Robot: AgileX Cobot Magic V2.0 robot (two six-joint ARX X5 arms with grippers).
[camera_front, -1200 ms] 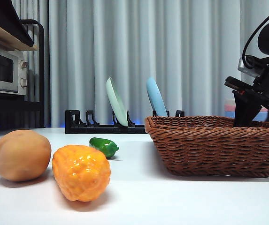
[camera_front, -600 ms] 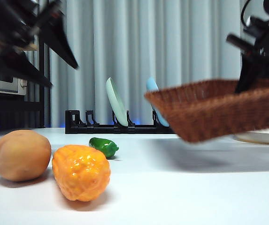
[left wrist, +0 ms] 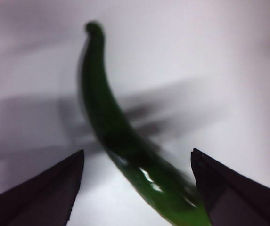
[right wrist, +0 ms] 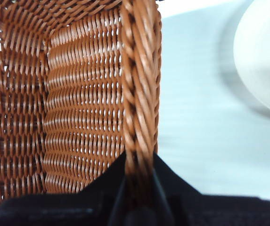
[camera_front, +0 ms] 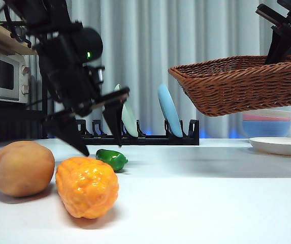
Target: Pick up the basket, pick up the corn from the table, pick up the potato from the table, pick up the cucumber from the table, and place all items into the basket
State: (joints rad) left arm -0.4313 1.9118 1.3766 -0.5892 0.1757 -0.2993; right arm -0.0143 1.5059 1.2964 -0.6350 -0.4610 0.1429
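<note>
The left hand [camera_front: 97,129] hangs just above the cucumber [camera_front: 112,158], its two black jaws spread wide; in the left wrist view the jaws stand one on each side of the cucumber [left wrist: 125,150], not touching it. The green body runs slantwise between them, its thin curved tip pointing away from the wrist. That picture is blurred, and the hand sits tilted, not level.

The step in hand looks like the pick of the cucumber. To do it well, the hand should come straight down until the jaw tips are near the worktop [camera_front: 201,193], keeping the thick part of the cucumber midway between them, then close across its width rather than along it. The skin is glossy and the body rounded, so a grip at the fat middle should hold better than one near the tapering tip, where it could squirt out. The corn [camera_front: 87,186] lies near the cucumber on the camera's side, and the potato [camera_front: 22,168] sits just beside the corn; the descent should avoid nudging either.

The right hand [right wrist: 139,162] is clamped on the braided rim of the basket [camera_front: 241,84], which it holds in the air, tilted, well apart from the vegetables and above a white plate [camera_front: 280,145]. Levelling the basket would make the drop safer. A dish rack [camera_front: 135,134] with two upright plates stands behind.
</note>
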